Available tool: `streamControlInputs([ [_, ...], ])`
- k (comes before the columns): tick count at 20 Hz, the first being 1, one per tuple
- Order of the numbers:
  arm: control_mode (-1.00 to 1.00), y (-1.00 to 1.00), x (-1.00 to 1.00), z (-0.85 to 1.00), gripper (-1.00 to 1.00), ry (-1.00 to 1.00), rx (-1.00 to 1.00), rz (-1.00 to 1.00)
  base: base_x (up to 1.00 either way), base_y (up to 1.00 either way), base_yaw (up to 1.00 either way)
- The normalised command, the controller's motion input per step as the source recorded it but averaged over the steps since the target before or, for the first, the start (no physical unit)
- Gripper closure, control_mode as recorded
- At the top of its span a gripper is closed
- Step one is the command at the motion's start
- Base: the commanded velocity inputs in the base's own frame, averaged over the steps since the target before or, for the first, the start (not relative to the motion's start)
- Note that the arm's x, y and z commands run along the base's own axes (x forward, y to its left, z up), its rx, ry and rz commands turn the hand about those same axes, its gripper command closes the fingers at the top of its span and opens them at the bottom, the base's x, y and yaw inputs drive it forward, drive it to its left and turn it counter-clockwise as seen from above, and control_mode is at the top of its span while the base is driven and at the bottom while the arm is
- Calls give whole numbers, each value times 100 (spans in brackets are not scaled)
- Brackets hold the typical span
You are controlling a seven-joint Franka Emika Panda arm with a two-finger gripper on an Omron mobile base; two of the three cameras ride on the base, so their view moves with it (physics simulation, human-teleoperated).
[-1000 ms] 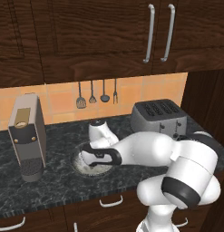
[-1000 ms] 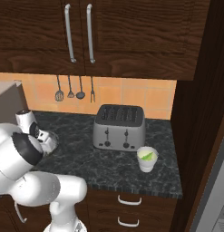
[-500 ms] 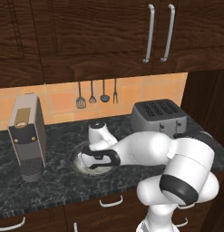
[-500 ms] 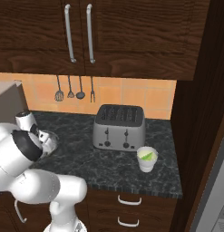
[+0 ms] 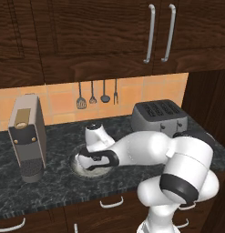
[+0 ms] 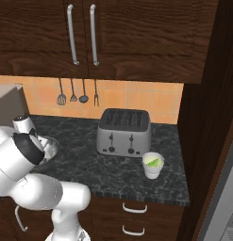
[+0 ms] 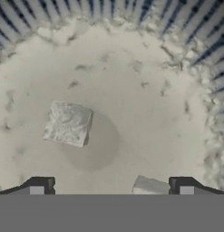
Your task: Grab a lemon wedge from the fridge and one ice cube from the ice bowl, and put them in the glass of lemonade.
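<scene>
The hand [image 7: 111, 186] hangs spread wide inside the ice bowl [image 5: 77, 164] on the dark surface [image 5: 54, 189], where the hand view shows two ice cubes [image 7: 68, 123], while the right base view shows the glass of lemonade [image 6: 153, 165] beside the toaster [image 6: 124, 131].

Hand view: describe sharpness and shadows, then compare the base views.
Hand view: soft and blurry, the ice cube casts a round dark shadow inside the ice bowl. Left base view: crisper, the arm shades the ice bowl. Right base view: evenly lit, the glass of lemonade reads clearly.
</scene>
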Motion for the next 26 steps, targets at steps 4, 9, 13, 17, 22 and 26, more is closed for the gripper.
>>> streamControlInputs([
  [4,-100,20,0,0,-100,-4,0,-1,0,0,0],
  [9,-100,8,-1,7,-100,-3,2,0,0,0,0],
  [13,-100,0,0,0,-100,-4,8,13,0,0,0],
  [17,-100,1,-10,9,-100,0,7,18,0,0,0],
  [22,-100,-2,-20,15,-100,0,1,9,0,0,0],
  [26,-100,0,-10,11,-100,0,0,4,0,0,0],
])
